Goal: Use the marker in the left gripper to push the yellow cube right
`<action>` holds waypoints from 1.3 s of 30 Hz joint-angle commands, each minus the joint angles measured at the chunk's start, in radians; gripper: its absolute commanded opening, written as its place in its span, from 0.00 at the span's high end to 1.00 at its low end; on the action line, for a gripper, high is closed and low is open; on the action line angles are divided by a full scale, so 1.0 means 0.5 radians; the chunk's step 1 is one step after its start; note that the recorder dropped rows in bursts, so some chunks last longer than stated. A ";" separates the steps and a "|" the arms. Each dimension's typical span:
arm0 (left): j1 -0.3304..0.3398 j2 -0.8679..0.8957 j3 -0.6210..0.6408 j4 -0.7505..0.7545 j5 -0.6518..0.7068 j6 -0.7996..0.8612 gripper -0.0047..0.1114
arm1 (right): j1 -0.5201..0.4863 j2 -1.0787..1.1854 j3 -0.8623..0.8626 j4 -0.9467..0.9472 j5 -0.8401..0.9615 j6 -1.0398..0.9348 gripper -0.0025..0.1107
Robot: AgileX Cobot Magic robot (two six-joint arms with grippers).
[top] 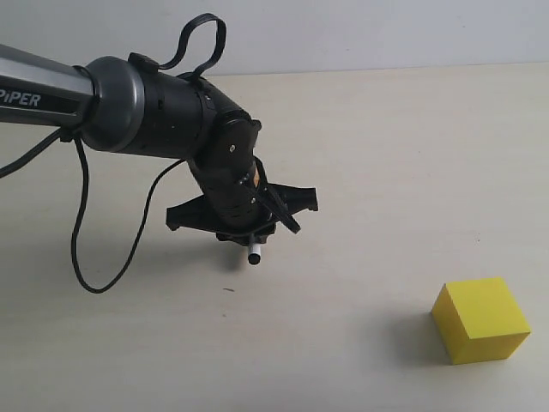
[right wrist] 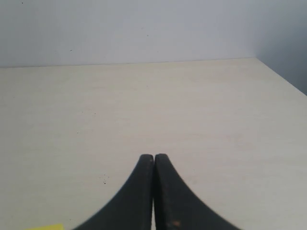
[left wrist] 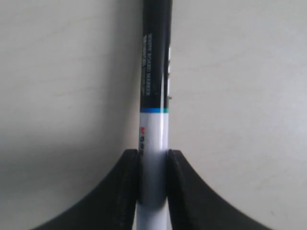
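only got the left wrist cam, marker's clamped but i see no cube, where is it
Observer: The cube sits well right of the marker, nearer the exterior camera, not touching it.
Operator: is the marker tip on the table
Observer: It points down below the left hand, close to the table; contact I cannot tell.
Operator: right hand in the way
Observer: No, the right hand is shut, empty, and out of the exterior view.

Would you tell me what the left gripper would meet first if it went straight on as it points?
Probably the table, with the tip of the marker landing first; the yellow cube sits well off that line.
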State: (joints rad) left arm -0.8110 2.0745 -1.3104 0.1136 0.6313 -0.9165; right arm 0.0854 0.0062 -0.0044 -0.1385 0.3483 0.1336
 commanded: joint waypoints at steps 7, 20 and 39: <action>-0.014 -0.007 -0.009 -0.009 0.039 -0.008 0.78 | -0.008 -0.012 0.009 0.003 -0.027 0.006 0.98; -0.015 0.058 -0.009 -0.046 0.070 0.044 0.78 | -0.008 -0.012 0.009 0.003 -0.027 0.006 0.98; -0.015 -0.161 -0.009 0.069 0.016 0.272 0.48 | -0.008 -0.012 0.009 0.003 -0.027 0.006 0.98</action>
State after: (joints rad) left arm -0.8129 2.0488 -1.3120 0.1225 0.6455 -0.8146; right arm 0.0854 0.0062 -0.0044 -0.1385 0.3483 0.1336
